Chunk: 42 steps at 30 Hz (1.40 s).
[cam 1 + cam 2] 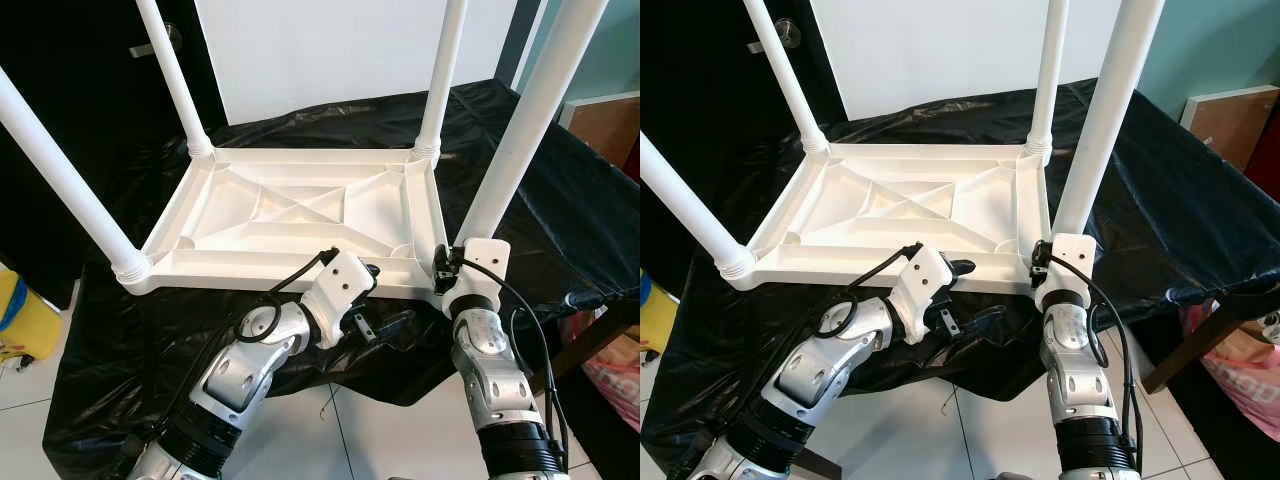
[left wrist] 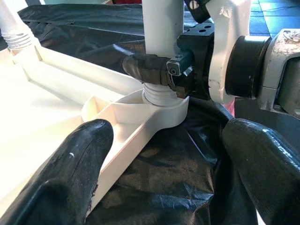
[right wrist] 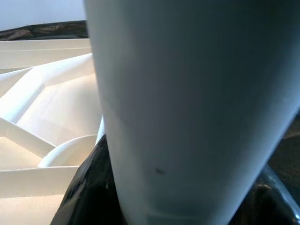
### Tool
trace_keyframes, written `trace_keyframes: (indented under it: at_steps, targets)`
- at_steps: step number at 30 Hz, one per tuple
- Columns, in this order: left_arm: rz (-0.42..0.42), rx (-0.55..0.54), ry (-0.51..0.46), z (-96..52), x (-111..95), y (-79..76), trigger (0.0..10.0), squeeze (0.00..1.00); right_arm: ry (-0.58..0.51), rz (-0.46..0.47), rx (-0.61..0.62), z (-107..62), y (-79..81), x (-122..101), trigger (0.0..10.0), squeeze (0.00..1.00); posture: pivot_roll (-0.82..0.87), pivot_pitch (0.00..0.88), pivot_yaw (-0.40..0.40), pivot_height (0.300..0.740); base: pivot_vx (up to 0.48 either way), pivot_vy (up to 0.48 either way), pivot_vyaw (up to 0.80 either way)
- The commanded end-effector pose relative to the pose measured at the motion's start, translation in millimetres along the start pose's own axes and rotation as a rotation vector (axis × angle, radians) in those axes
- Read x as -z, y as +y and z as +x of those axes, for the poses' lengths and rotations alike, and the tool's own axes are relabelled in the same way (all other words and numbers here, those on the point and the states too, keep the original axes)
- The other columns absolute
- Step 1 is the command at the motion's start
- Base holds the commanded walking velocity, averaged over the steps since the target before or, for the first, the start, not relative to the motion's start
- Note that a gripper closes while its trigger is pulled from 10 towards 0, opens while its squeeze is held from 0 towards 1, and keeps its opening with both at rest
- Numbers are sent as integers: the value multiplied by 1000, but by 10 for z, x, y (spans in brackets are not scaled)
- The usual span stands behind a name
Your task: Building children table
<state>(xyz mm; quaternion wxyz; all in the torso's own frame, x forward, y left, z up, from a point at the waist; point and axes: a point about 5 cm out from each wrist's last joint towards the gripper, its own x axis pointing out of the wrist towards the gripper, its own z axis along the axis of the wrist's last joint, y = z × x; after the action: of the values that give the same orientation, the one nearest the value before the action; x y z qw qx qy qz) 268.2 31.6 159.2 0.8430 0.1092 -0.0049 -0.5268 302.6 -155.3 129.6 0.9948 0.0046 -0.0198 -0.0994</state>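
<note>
Jaws of the right gripper [image 2: 161, 70] are clenched on the near-right leg [image 1: 520, 125] of the upturned tabletop [image 1: 290, 215]; left gripper [image 2: 164, 154] gapes beside. Cross-threading is risked if the leg is tilted.

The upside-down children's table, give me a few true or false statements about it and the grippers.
1. The white tabletop lies upside down on a black sheet. True.
2. Only two legs are fitted. False: four legs stand in the corners.
3. The right gripper is shut on the near right leg close to its base. True.
4. The left gripper clamps the far left leg. False: it is open, by the tabletop's near edge.
5. The sheet is red. False: it is black.
</note>
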Motion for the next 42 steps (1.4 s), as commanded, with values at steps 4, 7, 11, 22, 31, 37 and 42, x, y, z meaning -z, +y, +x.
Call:
trace_keyframes:
  at_steps: [4, 7, 11, 22, 31, 37, 42]
  targets:
    - [1, 12, 11, -2, 13, 2, 10000, 0, 80, 19, 8, -55, 40, 136, 10000, 0, -199, 57, 26, 740, 0, 0, 0]
    - [2, 10, 10, -2, 8, 6, 10000, 0, 78, 20, 11, -65, 53, 130, 10000, 0, -199, 58, 26, 740, 0, 0, 0]
    - [1, 12, 11, -1, 11, -4, 10000, 0, 64, 11, 11, -59, 40, 110, 10000, 0, -200, 59, 25, 740, 0, 0, 0]
    - [0, 9, 14, -5, 22, -3, 10000, 0, 7, -2, -59, -26, -70, 18, 10000, 1000, -200, 62, 22, 740, 0, 0, 0]
    - [1, 5, 15, -6, 26, 10, 10000, 0, -23, -67, -411, 21, -317, -101, 10000, 0, -202, 60, 22, 740, 0, 0, 0]
    - [1, 6, 15, -6, 27, 12, 10000, 0, -7, -81, -541, 22, -316, -100, 10000, 0, -204, 54, 21, 740, 0, 0, 0]
    - [6, 9, 13, 6, 20, 16, 10000, 0, 17, -126, -630, 73, -294, -54, 353, 0, -205, 41, 23, 740, 0, 0, 0]
